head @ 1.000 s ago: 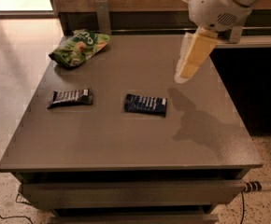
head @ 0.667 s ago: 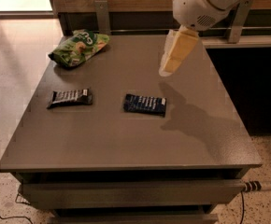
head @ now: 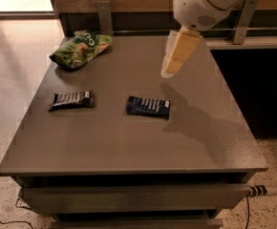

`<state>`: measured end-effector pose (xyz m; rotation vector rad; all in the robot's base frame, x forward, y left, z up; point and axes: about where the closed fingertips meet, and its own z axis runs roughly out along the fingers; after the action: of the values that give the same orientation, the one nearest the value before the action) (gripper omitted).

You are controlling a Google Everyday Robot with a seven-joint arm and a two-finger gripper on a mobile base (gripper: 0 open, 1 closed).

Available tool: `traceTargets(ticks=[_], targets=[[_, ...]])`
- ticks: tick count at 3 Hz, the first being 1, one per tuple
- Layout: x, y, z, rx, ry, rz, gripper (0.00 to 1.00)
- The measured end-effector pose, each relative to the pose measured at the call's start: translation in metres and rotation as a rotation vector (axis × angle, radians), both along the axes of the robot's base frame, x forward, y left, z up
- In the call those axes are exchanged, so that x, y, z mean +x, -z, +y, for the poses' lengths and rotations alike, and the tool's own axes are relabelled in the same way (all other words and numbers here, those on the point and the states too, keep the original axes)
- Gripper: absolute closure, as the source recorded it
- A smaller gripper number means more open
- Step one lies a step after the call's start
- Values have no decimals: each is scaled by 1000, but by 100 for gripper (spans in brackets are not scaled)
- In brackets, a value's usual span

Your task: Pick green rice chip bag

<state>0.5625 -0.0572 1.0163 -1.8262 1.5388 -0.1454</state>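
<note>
The green rice chip bag (head: 80,48) lies at the far left corner of the grey table (head: 129,142), puffy and crinkled with white lettering. My gripper (head: 169,70) hangs from the white arm above the table's far middle, well to the right of the bag and apart from it. Its pale fingers point down and to the left, above the table surface. Nothing shows in its grasp.
A black candy bar with white print (head: 71,99) lies at the left middle. A flat dark-blue packet (head: 148,107) lies near the centre, below the gripper. A wooden wall with metal brackets runs behind the table. A dark cabinet stands to the right.
The arm and gripper have moved left across the far part of the table, toward the green bag. The bag, bar and packet have not moved.
</note>
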Motion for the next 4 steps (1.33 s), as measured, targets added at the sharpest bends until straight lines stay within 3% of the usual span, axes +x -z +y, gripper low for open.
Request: traceTargets(ticks=[1,2,3,4], targets=[[24,7,17,-50,-29,-21,0],[75,24,49,-55,-115,-70,0],[110,44,72,-40,-185,-86,0],[140,72,100,-8,-242,-68,0]])
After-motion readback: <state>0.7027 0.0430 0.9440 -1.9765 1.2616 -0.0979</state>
